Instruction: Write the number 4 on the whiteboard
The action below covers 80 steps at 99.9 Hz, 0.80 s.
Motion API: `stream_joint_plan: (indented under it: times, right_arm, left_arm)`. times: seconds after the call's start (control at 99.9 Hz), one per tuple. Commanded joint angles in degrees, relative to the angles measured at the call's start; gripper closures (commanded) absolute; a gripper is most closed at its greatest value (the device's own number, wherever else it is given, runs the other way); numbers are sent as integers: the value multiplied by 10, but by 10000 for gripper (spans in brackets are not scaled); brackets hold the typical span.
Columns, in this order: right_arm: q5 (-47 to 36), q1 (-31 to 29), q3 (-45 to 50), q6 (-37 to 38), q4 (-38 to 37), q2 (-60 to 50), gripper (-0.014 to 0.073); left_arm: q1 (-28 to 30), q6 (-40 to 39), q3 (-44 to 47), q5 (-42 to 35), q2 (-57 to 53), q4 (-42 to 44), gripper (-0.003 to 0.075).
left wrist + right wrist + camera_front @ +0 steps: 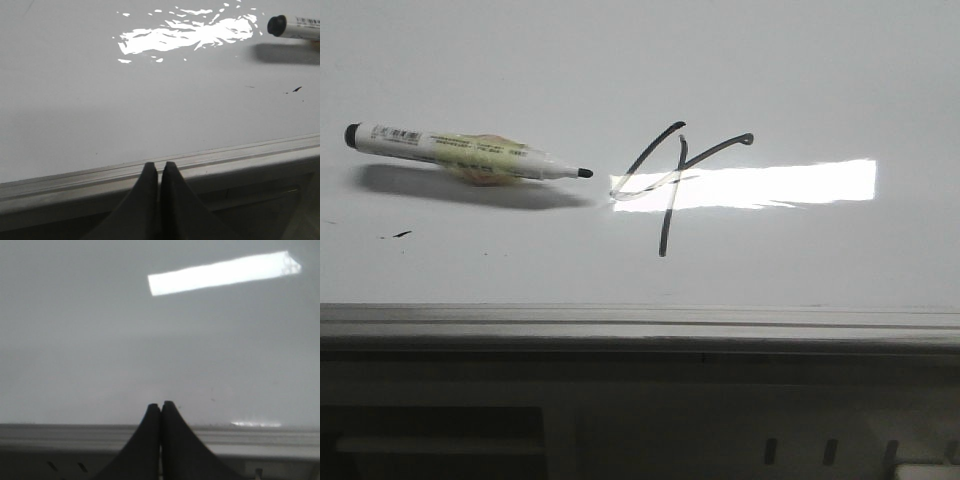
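While lying flat, whiteboard [800, 70] fills most of front view, grey metal edge rail [640, 325] along near side. Number 4 [670, 185] drawn in thin black strokes near middle of board, slanted: curved left stroke, hooked crossbar ending in a small loop at right, vertical stem running down toward the rail. Bright rectangular light reflection [770, 185] crossing the digit's lower left stroke and crossbar, extending well to its right. Marker [460, 152] resting on board to left of the 4, uncapped, black tip pointing at the digit, near but not touching the strokes; white barrel with printed label, black end cap at far left, yellow-green wrap around mid-barrel. Shadow cast just under it. Small black smudge [402, 234] on board below marker, nearer the rail, apart from both.

Left tool [159, 167] seen in left wrist view: dark fingers pressed together, no gap visible, nothing held, tips over the edge rail. Marker's cap end visible at edge of that view, well apart from tool. Right tool [160, 406] in right wrist view: same, fingers closed against each other, empty, tips over board just past the rail. Neither tool visible in front view.
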Motion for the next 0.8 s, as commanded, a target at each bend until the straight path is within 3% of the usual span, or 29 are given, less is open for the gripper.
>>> stream_joint_plan:
  times: [0.0, 0.13, 0.791]
  right_arm:
    - [25, -3, 12, 20, -31, -34, 659]
    - [52, -3, 12, 24, -63, -66, 659]
    - [52, -3, 12, 23, -65, -65, 659]
  left_arm:
    - [2, -5, 19, -30, -15, -6, 741]
    - [2, -5, 19, -30, -15, -6, 741]
    - [2, -5, 19, -30, -15, -6, 741]
